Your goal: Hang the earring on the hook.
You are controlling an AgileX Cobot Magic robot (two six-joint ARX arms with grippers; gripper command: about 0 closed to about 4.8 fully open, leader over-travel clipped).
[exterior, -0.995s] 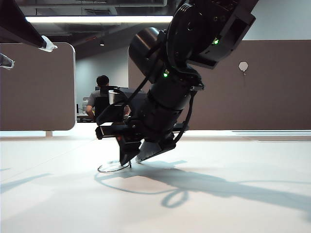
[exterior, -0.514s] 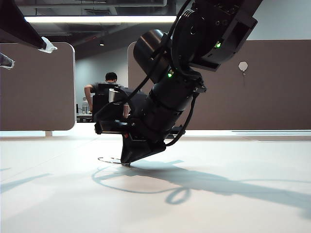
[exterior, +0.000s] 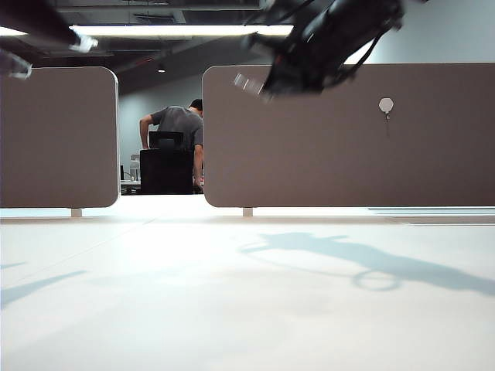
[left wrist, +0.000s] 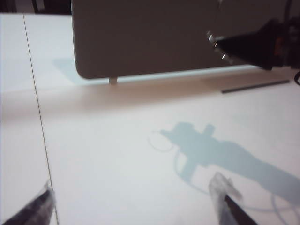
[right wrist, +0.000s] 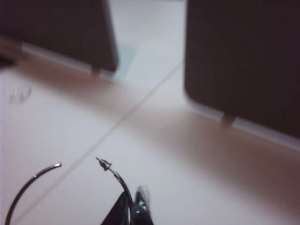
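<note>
The right gripper [right wrist: 132,206] is holding the earring [right wrist: 119,182], with the jaws pressed together on the thin wire of the hoop. In the right wrist view the hoop is curving away from the jaws, and its open end with the small clasp is standing free above the counter [right wrist: 178,159]. In the exterior view the right arm is high up and blurred, in front of the brown partition [exterior: 325,154]; the earring itself is too fine to make out there, but a ring-shaped shadow is lying on the counter below.

The hook [exterior: 387,105] is sitting on the partition, to the right of the arm and a little lower than it. It is well apart from the gripper.

The left gripper [left wrist: 136,206] is hanging over the bare counter at the left side, its jaws wide apart and holding nothing.

I judge that the step in hand is carrying the hoop toward the hook. To do this well, the arm should be slowing down before reaching the partition, because the wire is thin and could be swinging or slipping in the grip. The inside of the hoop, not the clasp end, should be passing over the prong from above. The jaws should be opening only when the wire is resting on the prong.
</note>
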